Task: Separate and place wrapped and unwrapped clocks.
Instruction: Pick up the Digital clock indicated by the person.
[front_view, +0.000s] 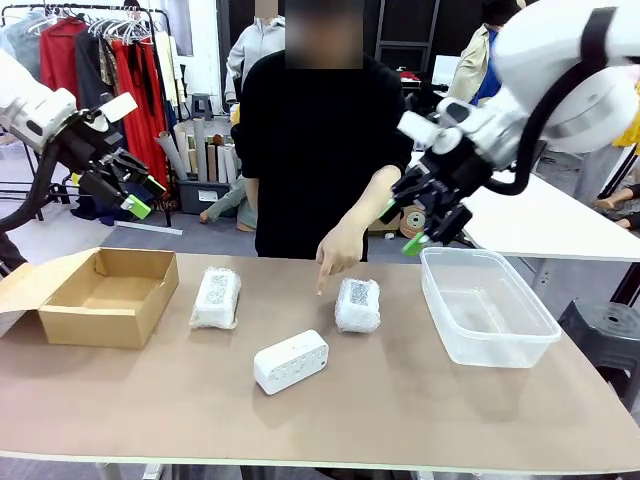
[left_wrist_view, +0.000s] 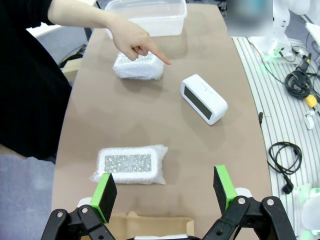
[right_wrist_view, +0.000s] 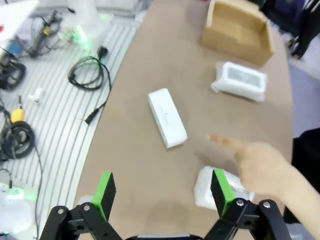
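1. Left arm (front_view: 35, 112): raised above the left end of the table (front_view: 400, 410), over the cardboard box (front_view: 110, 325); the wrist is angled downward and toward the middle; its jaws are held apart and nothing is clamped between them.
2. Right arm (front_view: 560, 80): raised above the far rim of the clear tub (front_view: 470, 350); the wrist is tilted down toward the table; its jaws are likewise spread, with nothing between them.
3. Person's hand (front_view: 340, 250): reached over the far edge; the index finger is extended downward, the other fingers curled; the fingertip is seen just beside the right wrapped clock (front_view: 357, 304).
4. Left wrapped clock (front_view: 216, 297): laid flat beside the cardboard box, apart from it.
5. Bare clock (front_view: 291, 361): laid askew on the table, nearer the robot, between the two wrapped ones and well apart from both sets of jaws.
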